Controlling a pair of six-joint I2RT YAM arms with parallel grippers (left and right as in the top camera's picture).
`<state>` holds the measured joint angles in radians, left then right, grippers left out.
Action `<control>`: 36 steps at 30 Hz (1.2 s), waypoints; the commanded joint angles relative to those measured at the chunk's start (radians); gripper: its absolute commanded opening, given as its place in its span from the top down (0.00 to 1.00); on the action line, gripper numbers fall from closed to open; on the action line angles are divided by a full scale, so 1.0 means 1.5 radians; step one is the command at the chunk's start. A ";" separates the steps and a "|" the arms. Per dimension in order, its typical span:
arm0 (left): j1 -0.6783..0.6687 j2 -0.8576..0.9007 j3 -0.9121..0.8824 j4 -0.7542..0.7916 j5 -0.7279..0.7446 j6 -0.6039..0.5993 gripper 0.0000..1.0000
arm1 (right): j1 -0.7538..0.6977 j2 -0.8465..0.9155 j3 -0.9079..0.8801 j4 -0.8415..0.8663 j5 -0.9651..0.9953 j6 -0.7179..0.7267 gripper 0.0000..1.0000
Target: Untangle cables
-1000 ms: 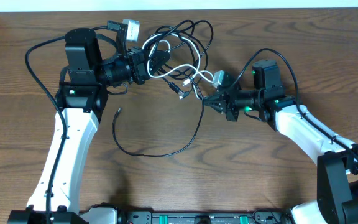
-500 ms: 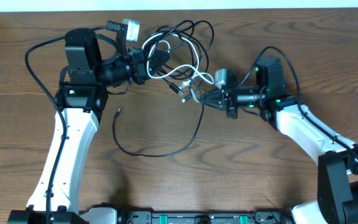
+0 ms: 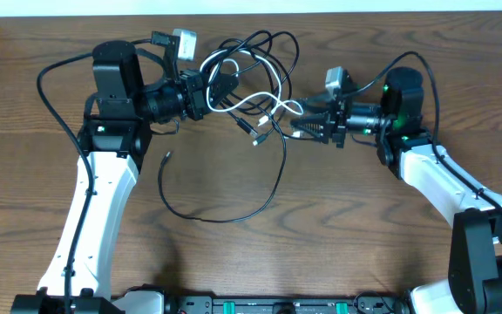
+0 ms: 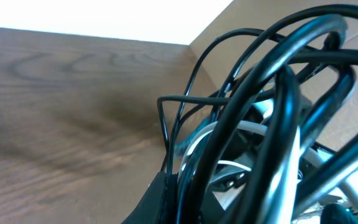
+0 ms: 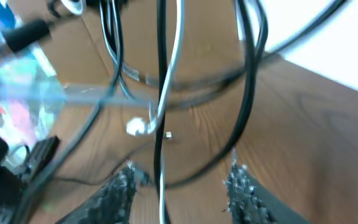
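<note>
The cables (image 3: 251, 70) hang in a knot of black and white loops above the back middle of the table. One long black cable (image 3: 234, 216) trails forward in a wide arc to a loose plug (image 3: 166, 157). My left gripper (image 3: 218, 87) is shut on the left side of the knot. In the left wrist view the thick black loops (image 4: 272, 124) fill the right half. My right gripper (image 3: 296, 129) stands open just right of the knot. Between its fingers (image 5: 120, 193) a thin black cable (image 5: 160, 112) runs with a white one beside it, touching neither pad.
The wooden table (image 3: 364, 244) reaches a pale wall strip at the back. Each arm's own thick black wire (image 3: 46, 78) arcs beside it. A small plug end (image 3: 255, 139) lies just below the knot.
My right gripper has gone from shut to open and has moved up and slightly toward the rear. The left gripper and the knot have stayed put.
</note>
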<state>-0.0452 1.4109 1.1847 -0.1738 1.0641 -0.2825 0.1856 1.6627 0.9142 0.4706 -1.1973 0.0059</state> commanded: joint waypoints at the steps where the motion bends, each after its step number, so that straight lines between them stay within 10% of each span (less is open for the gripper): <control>1: 0.000 -0.017 0.007 -0.007 0.011 0.011 0.92 | 0.001 -0.008 0.005 0.058 -0.024 0.151 0.48; 8: -0.010 -0.017 0.007 -0.008 0.011 0.011 0.93 | 0.031 -0.008 0.005 0.123 0.013 0.215 0.01; 13: -0.024 -0.017 0.007 -0.008 0.011 0.011 0.92 | 0.043 -0.008 0.005 0.133 0.028 0.216 0.01; 17: -0.031 -0.017 0.007 -0.008 0.011 0.011 0.93 | 0.045 -0.008 0.005 0.133 0.041 0.220 0.29; 22: -0.031 -0.017 0.007 -0.009 -0.022 0.011 0.92 | 0.045 -0.008 0.005 0.133 0.041 0.220 0.99; 36: -0.027 -0.017 0.007 -0.045 -0.204 0.013 0.92 | 0.020 -0.008 0.004 0.090 0.036 0.220 0.99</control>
<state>-0.0883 1.4090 1.1847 -0.2256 0.8780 -0.2794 0.2382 1.6627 0.9150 0.6216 -1.1290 0.3344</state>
